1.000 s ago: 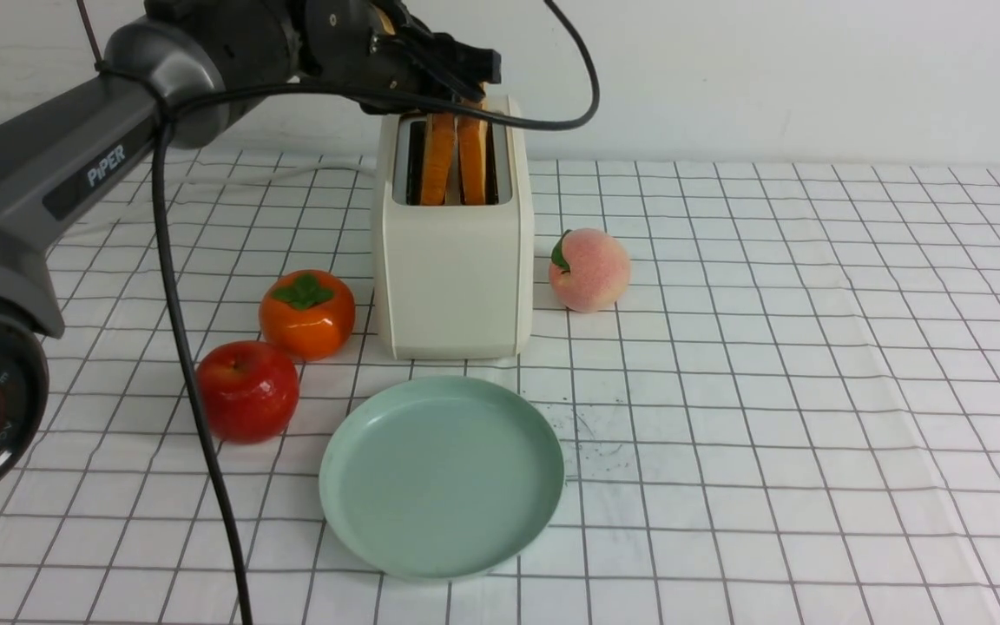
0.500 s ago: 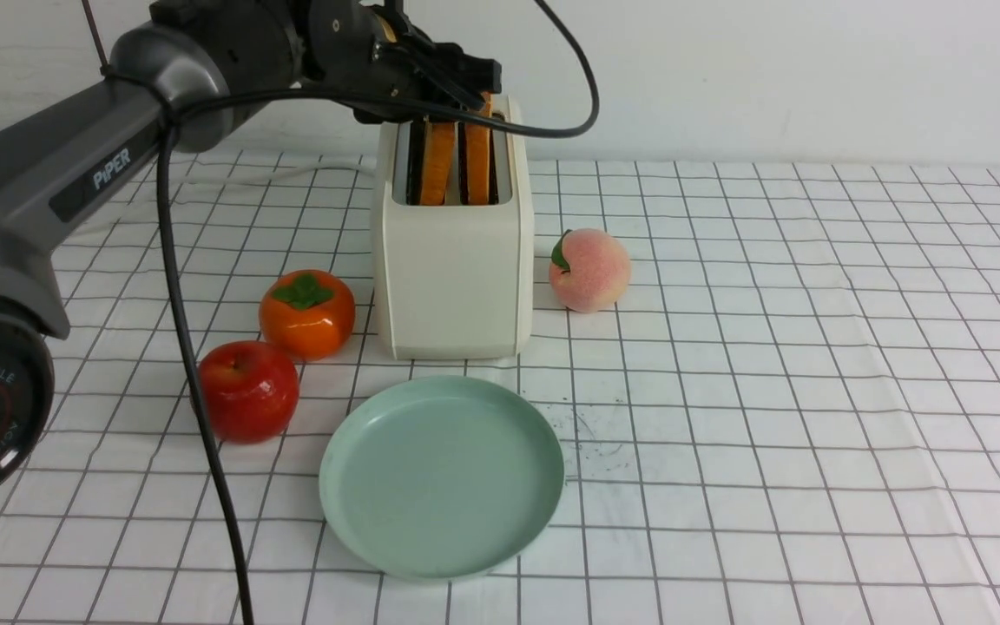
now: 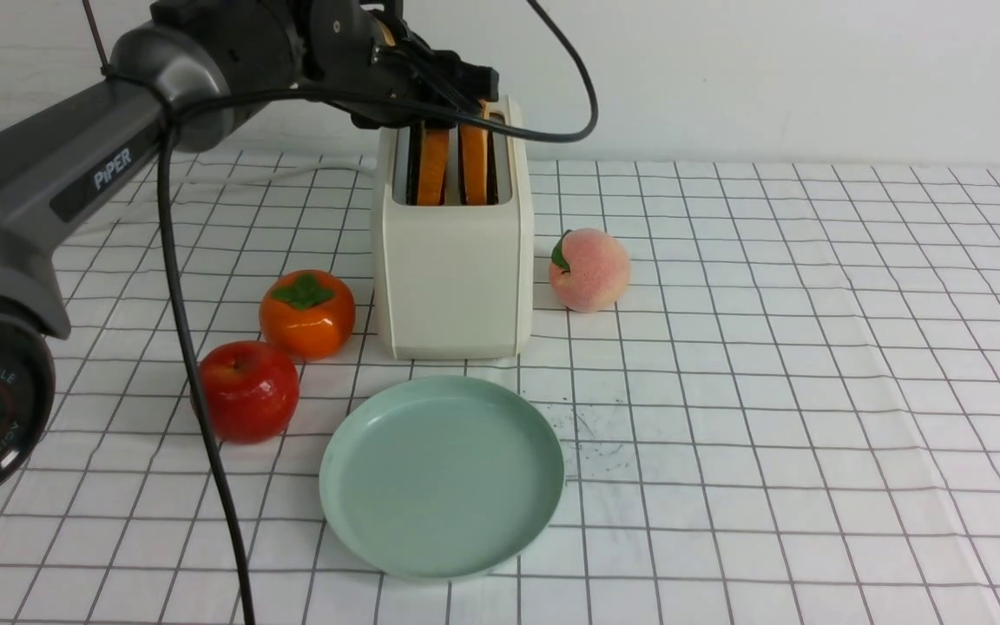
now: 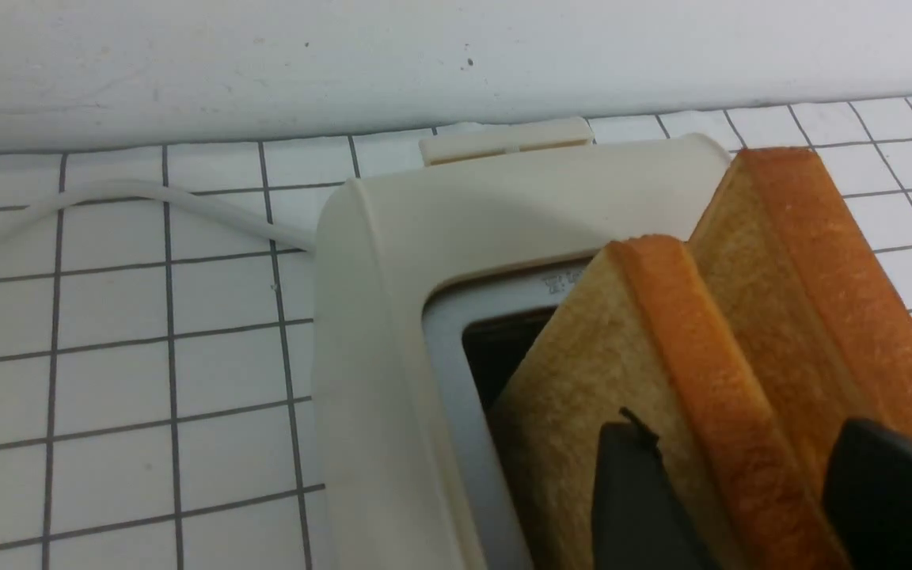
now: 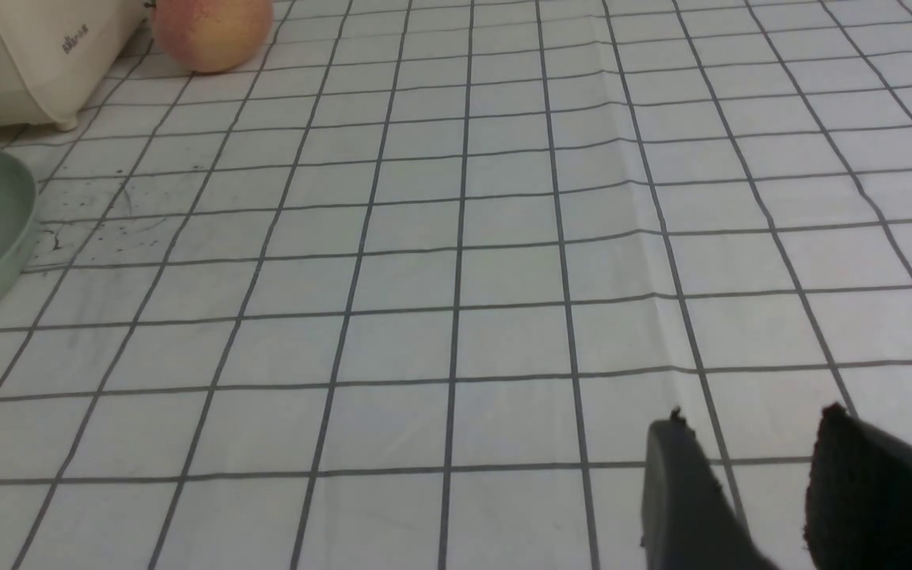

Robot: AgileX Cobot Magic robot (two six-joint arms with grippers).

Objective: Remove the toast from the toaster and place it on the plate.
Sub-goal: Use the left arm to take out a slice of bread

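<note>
While the left end effector [image 4: 737, 434] straddles the left-slot slice of toast [image 4: 682, 348], jaws partly apart on either side of it, I can't tell if the pads actually bite. Both slices stand in the toaster [image 3: 452, 278]. The plate [image 3: 441, 477] sits bare just in front of it on the tabletop [image 3: 812, 365]. Step: grasp. Next: confirm the clamp, then lift straight up clear of the slot. Right end effector [image 5: 753, 423] is part open, holding nothing.

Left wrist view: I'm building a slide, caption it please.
Left gripper straddles one of two toast slices in the toaster.
</note>
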